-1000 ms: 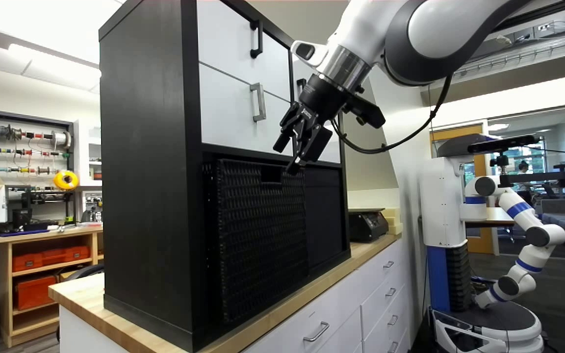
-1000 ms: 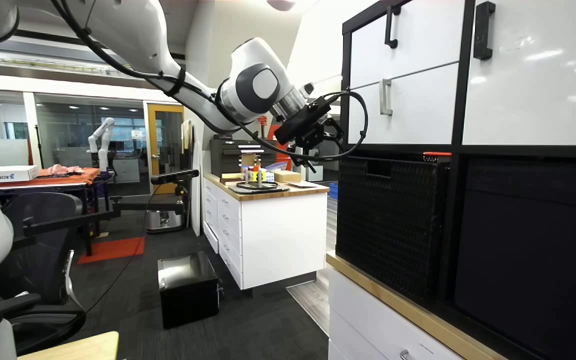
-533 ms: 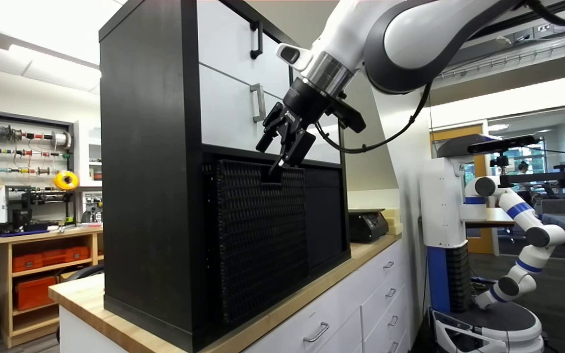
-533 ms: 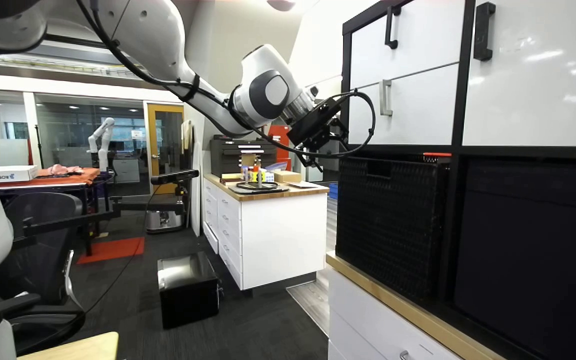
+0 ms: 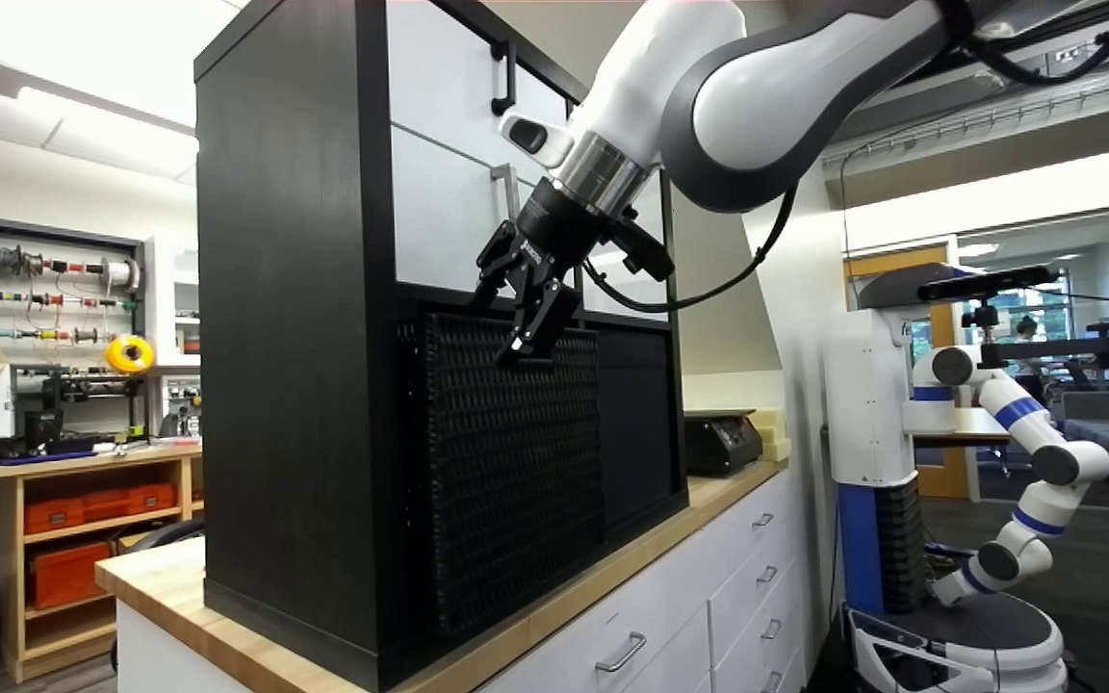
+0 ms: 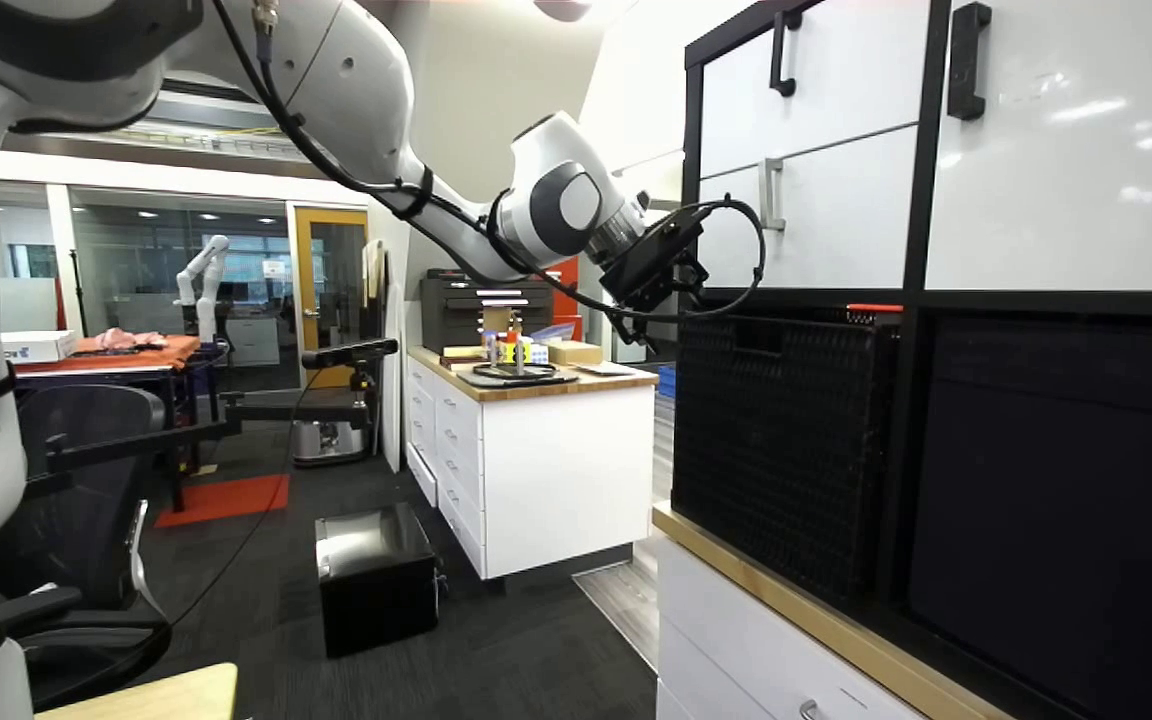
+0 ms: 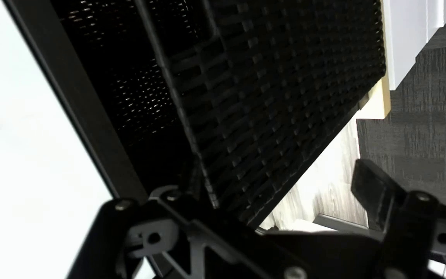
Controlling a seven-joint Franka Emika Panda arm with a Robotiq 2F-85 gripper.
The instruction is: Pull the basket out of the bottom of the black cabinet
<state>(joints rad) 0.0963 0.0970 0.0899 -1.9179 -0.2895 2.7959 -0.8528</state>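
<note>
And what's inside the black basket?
In the wrist view, over the front of the basket, I see darkness with light specks, perhaps gaps in the weave. That front hides the bottom. In an exterior view, a reddish strip shows above the basket; I can't tell whether it's inside.

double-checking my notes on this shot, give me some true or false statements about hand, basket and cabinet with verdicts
1. The hand stands open. True.
2. The basket has a slot near its top edge. True.
3. The basket's front is smooth and white. False: it is black and woven.
4. The basket sits in the bottom of the black cabinet. True.
5. Both handles above the basket are black. False: the lower handle is gray.
6. The cabinet stands on the floor. False: it stands on a wooden top.
</note>
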